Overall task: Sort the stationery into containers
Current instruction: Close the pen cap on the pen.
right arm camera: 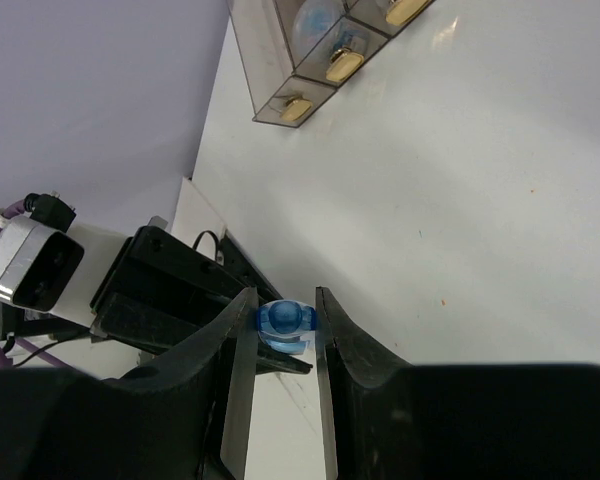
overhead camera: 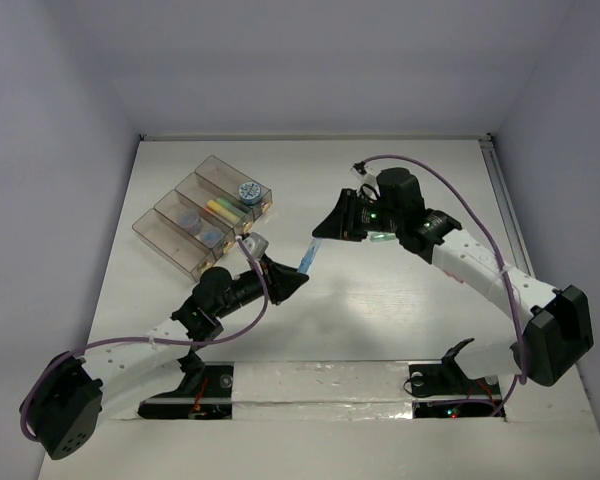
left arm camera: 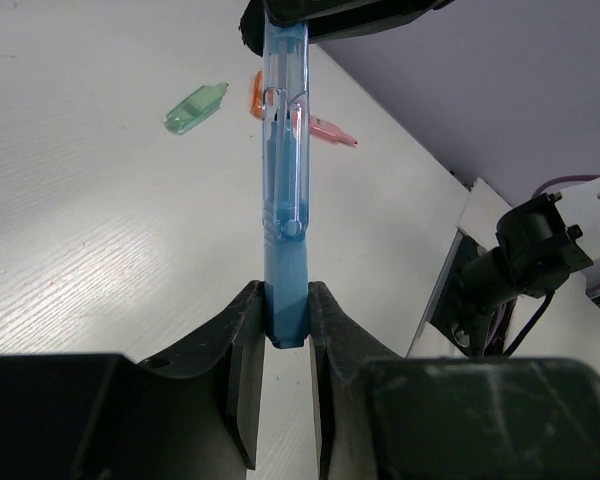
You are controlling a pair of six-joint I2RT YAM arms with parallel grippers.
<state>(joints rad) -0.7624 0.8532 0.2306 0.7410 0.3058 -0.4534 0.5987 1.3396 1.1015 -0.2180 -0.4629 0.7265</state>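
Note:
A translucent blue pen point(overhead camera: 306, 262) point(left arm camera: 285, 180) hangs above the table, stretched between both grippers. My left gripper point(overhead camera: 285, 280) point(left arm camera: 286, 320) is shut on its solid blue end. My right gripper point(overhead camera: 325, 237) point(right arm camera: 285, 322) is closed around the other end, which shows as a round blue tip point(right arm camera: 285, 318) between the fingers. The containers point(overhead camera: 162, 232) point(right arm camera: 280, 70) stand at the back left in a joined row. They hold a round bluish roll point(overhead camera: 248, 190), yellow and green pens point(overhead camera: 220, 208) and two blue rolls point(overhead camera: 187, 218).
Green point(left arm camera: 195, 108), orange point(left arm camera: 256, 95) and pink point(left arm camera: 330, 131) pieces lie on the white table beyond the pen, under the right arm. A green piece point(overhead camera: 382, 238) shows beside the right wrist. White walls enclose the table at the back and sides.

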